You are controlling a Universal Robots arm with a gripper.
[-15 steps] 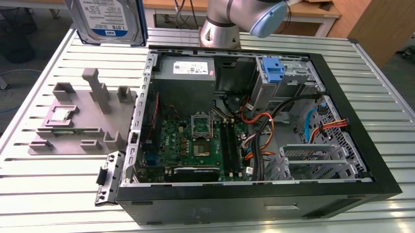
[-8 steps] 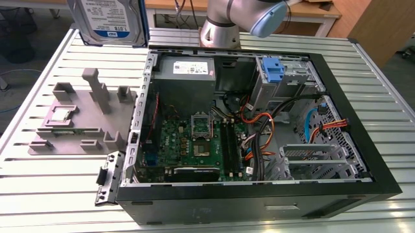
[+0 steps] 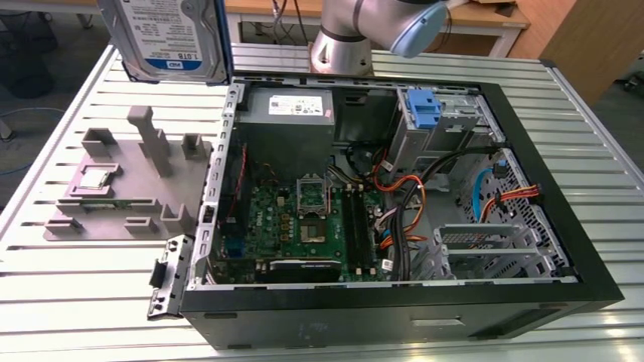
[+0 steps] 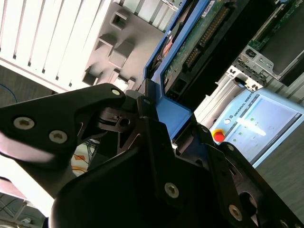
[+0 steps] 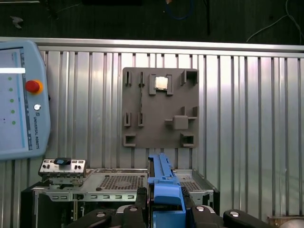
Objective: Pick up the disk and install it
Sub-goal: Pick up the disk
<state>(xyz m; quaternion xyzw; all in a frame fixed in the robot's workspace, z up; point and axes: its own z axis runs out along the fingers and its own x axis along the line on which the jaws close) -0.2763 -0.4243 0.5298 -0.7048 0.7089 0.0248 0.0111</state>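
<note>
The disk (image 3: 171, 38), a silver hard drive with a white-and-blue label, hangs upright in the air above the table's far corner, at the exterior view's upper left. In both wrist views my gripper (image 5: 165, 205) is shut on its blue side rail (image 5: 164, 183), black fingers (image 5: 137, 211) pressing from both sides. The second wrist view shows the disk's green circuit-board underside (image 4: 199, 38) running away from my gripper (image 4: 159, 116). The disk is clear of the grey fixture plate (image 3: 121, 188) below it.
An open computer case (image 3: 403, 302) lies on the slatted table, with a motherboard (image 3: 302, 219), a grey power-supply box (image 3: 289, 105), a blue caddy (image 3: 424, 109) and orange cables (image 3: 403, 204). A small silver chip (image 5: 161, 83) rests on the fixture plate. A teach pendant (image 5: 19, 99) lies beside it.
</note>
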